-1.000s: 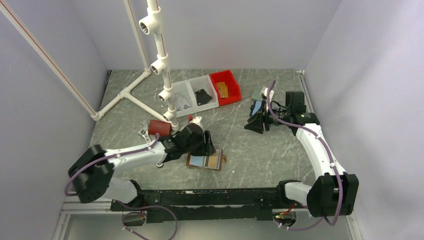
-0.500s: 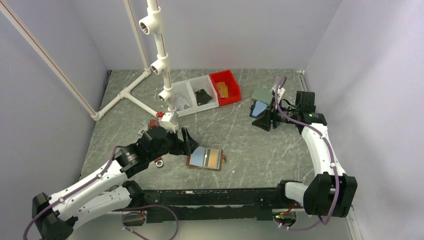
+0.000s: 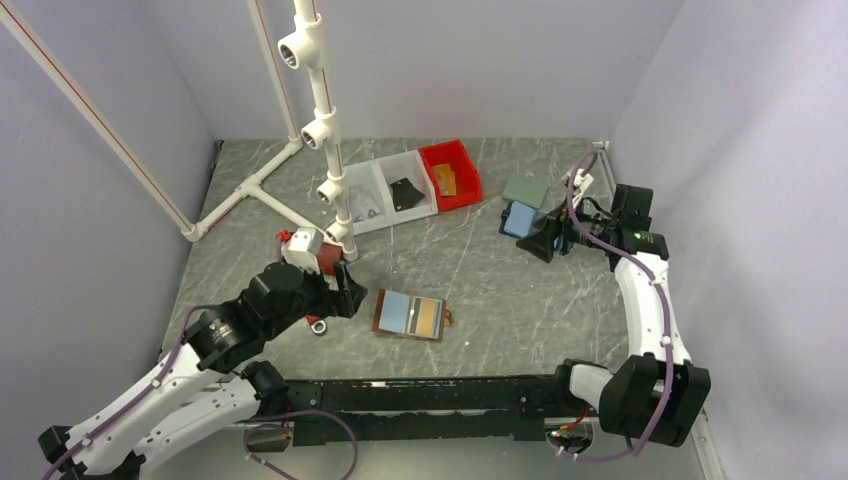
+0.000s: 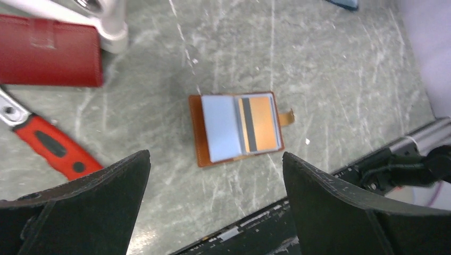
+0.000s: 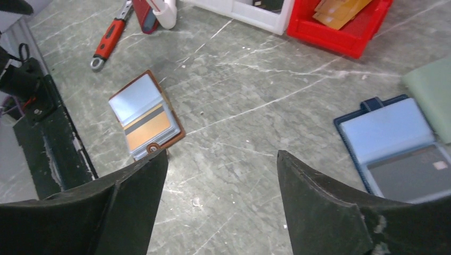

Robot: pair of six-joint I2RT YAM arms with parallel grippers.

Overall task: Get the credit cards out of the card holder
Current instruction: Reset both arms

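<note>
The card holder point(image 3: 410, 316), a brown leather wallet, lies open and flat on the table near the front. Its left half is a pale blue panel point(image 4: 220, 127). Its right half shows a tan card face with a dark stripe point(image 4: 260, 123). Thin pale edges of credit cards point(image 5: 139, 153) show at one end of the card holder point(image 5: 146, 118). My left gripper point(image 3: 342, 293) hangs open just left of the holder, with nothing between its fingers point(image 4: 215, 154). My right gripper point(image 3: 541, 240) is open and empty point(image 5: 222, 152) far to the right, beside a blue case.
A blue case with a grey panel point(image 5: 396, 146) and a green pad point(image 3: 525, 190) lie at the back right. A dark red box point(image 4: 50, 50) and a red-handled wrench point(image 4: 48, 143) sit by the white pipe frame point(image 3: 320, 130). White bins point(image 3: 385, 190) and a red bin point(image 3: 452, 172) stand behind.
My left arm has drawn back to the left, off the card holder, and its jaws have opened wide. My right arm has moved right and its jaws have opened further.
</note>
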